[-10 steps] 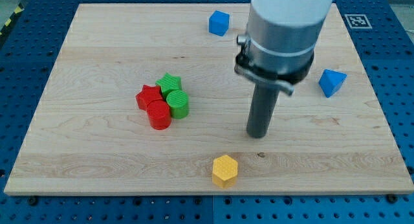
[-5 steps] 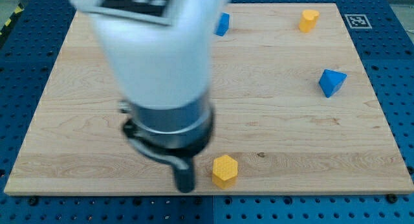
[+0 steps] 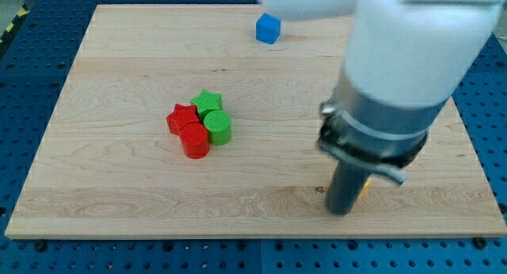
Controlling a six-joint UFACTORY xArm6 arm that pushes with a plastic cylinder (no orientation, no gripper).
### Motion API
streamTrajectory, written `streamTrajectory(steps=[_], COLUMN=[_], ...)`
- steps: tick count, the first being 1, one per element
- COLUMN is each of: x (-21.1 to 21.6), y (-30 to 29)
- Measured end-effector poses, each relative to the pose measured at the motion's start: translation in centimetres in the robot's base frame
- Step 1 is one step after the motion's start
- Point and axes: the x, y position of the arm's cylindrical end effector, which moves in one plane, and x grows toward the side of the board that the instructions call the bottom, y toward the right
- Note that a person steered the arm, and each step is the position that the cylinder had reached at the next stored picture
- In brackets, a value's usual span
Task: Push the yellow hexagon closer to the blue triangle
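My tip [image 3: 342, 210] rests on the board at the lower right. Only a sliver of the yellow hexagon [image 3: 364, 188] shows, just right of the rod and touching it or very near it. The blue triangle is hidden behind the arm's wide body on the view's right. The rod stands on the hexagon's left side.
A blue cube [image 3: 268, 28] sits near the top edge. A tight cluster sits left of centre: red star [image 3: 179, 116], green star [image 3: 208, 101], red cylinder [image 3: 195, 141], green cylinder [image 3: 219, 127]. The wooden board [image 3: 119, 203] ends close below my tip.
My tip has swept from the hexagon's left side towards the right, and the hexagon has moved right and slightly up. The arm now covers the blue triangle and the top-right yellow block.
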Motion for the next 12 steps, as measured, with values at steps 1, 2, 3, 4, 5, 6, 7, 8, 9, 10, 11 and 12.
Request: streamTrajectory(steps=[1, 2, 3, 4, 5, 6, 7, 8, 9, 10, 11, 12], x=[-5.8, -5.2, -2.9, -3.7, -6.6, -9.9, -8.6, -8.2, -9.1, -11.2, -11.8, -11.8], y=[3.2, 2.7, 2.9, 7.3, 7.2, 5.3, 5.2, 3.1, 0.1, 0.1, 0.9, 3.0])
